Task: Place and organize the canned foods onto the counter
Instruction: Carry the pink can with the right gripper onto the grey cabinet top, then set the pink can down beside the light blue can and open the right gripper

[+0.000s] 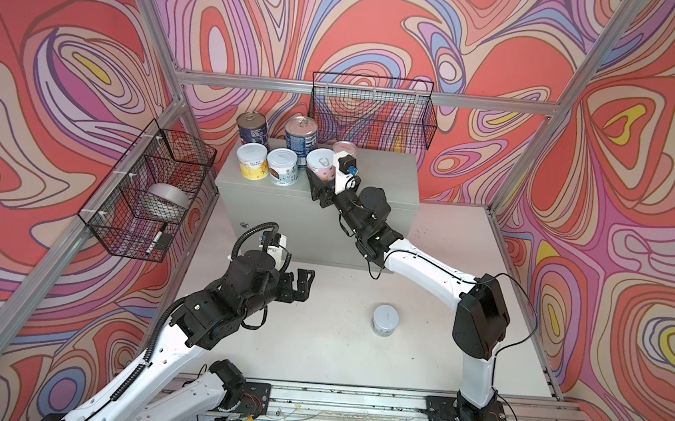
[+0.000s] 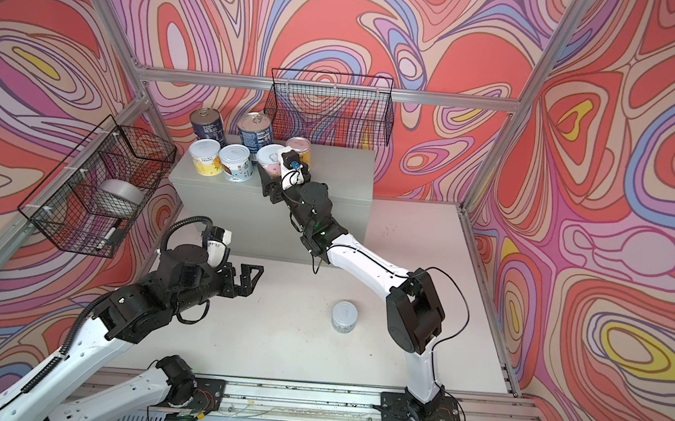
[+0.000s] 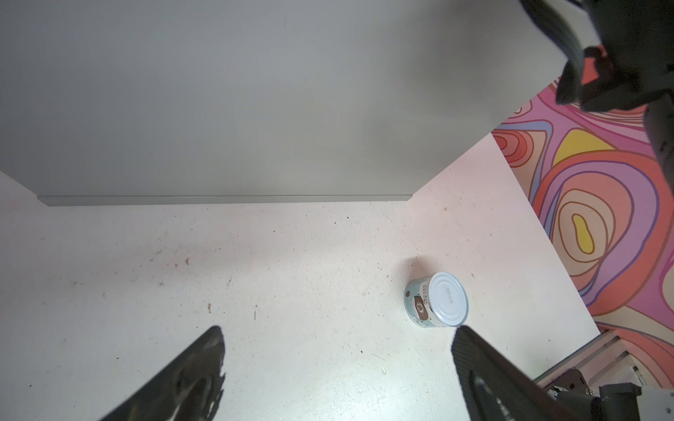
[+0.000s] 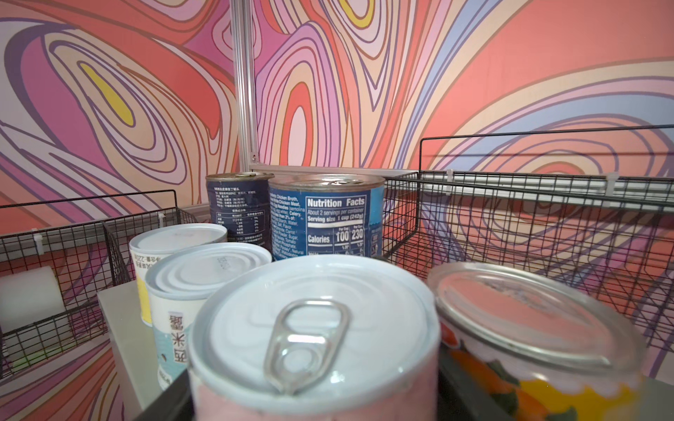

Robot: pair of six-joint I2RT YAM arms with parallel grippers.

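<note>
Six tins stand on the left part of the raised grey table [image 1: 380, 178]. A left dark-blue tin [image 1: 253, 129] and a right dark-blue tin [image 1: 301, 135] are farthest. In front of them come a yellow tin [image 1: 252, 163], a pale-blue tin [image 1: 282, 168], a pink tin [image 1: 320, 161] and a colourful tin [image 1: 346, 149]. The right tool [image 1: 322, 179] flanks the pink tin, but I cannot tell whether its jaws press it. The seventh tin [image 1: 385, 320] stands alone on the white table [image 1: 314, 355], near right. The left tool [image 1: 300, 285] hovers over the white table, jaws wide apart, empty
</note>
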